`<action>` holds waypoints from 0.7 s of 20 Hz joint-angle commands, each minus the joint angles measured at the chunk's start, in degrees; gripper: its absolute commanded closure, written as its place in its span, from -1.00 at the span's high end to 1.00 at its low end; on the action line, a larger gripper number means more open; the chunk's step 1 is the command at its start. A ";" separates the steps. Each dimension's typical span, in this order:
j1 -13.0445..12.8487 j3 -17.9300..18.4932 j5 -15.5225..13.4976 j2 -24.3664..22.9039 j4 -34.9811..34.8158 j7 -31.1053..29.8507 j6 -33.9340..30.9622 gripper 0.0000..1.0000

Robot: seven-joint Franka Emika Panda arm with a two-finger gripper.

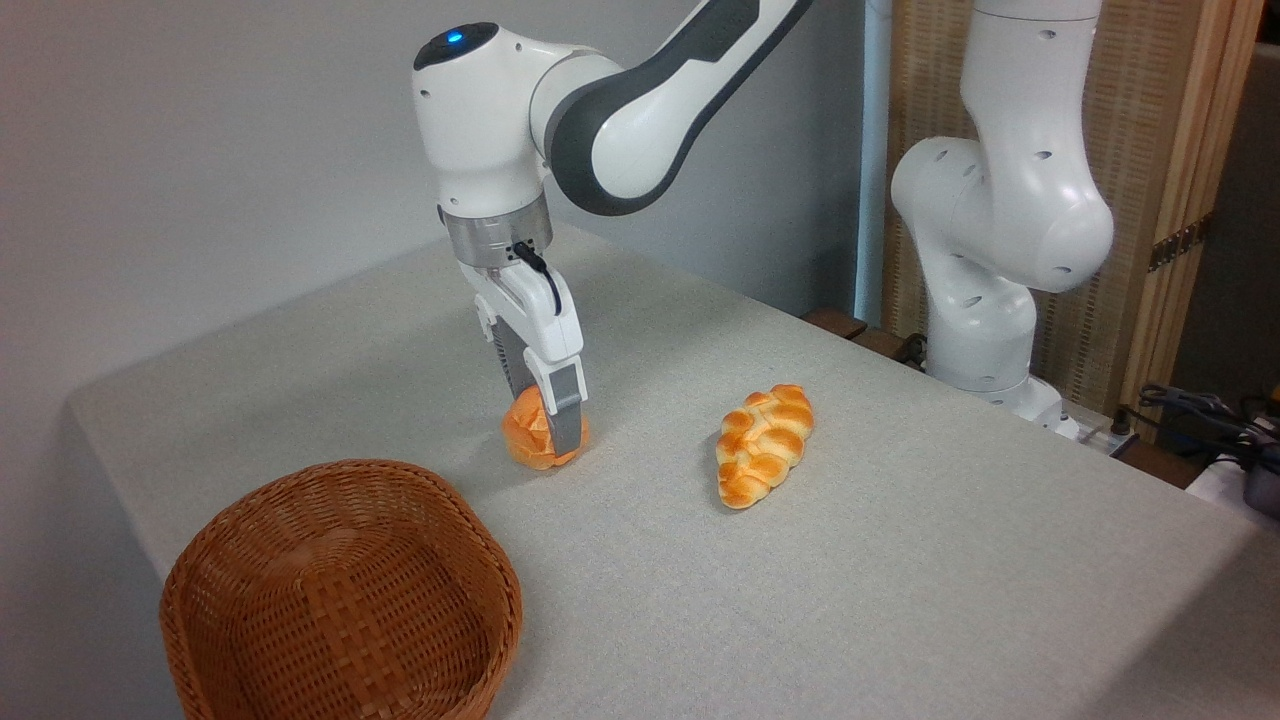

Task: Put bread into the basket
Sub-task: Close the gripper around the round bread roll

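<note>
Camera view: hand (556,432) lowered over knotted bun (540,432) on desk (900,560), fingers open around it; grasp step, next lift and carry to empty wicker basket (200,585).

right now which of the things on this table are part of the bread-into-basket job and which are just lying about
Part of the job:
- small round bun, on the table with the gripper down around it
- wicker basket, empty, at the near left

Just lying about:
- braided loaf, lying to the right of the bun, untouched
- cables at the far right edge
</note>
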 commanded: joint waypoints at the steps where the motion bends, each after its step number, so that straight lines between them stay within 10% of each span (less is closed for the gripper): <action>1: -0.69 0.65 0.55 -0.46 -1.03 0.71 1.33 0.30; 14: -0.69 1.08 0.55 0.15 0.90 0.54 0.45 0.00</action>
